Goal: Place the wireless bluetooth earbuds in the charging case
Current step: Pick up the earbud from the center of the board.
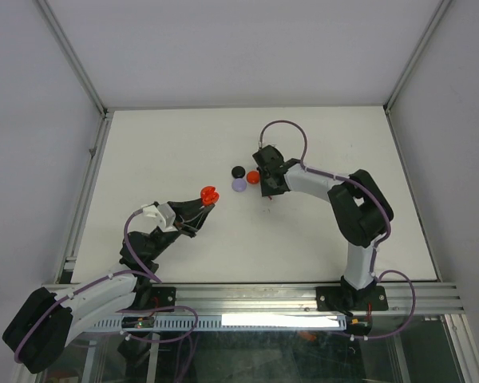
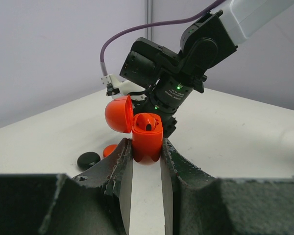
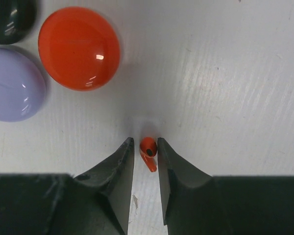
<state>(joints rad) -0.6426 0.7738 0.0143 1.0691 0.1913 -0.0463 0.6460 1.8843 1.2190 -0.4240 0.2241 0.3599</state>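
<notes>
My left gripper (image 1: 205,204) is shut on a red charging case (image 1: 209,194) and holds it upright above the table. In the left wrist view the case (image 2: 147,143) sits between my fingertips with its lid (image 2: 118,113) swung open to the left, and one red earbud (image 2: 147,121) sits in it. My right gripper (image 1: 265,188) is down at the table. In the right wrist view its jaws (image 3: 145,141) stand narrowly open on either side of a red earbud (image 3: 148,147) lying on the table, touching the right finger with a small gap on the left.
Three round discs lie just left of my right gripper: black (image 1: 238,171), lavender (image 1: 239,184) and red (image 1: 253,176). They also show in the right wrist view: red disc (image 3: 79,48), lavender disc (image 3: 12,84). The right arm's wrist (image 2: 176,88) is well behind the held case.
</notes>
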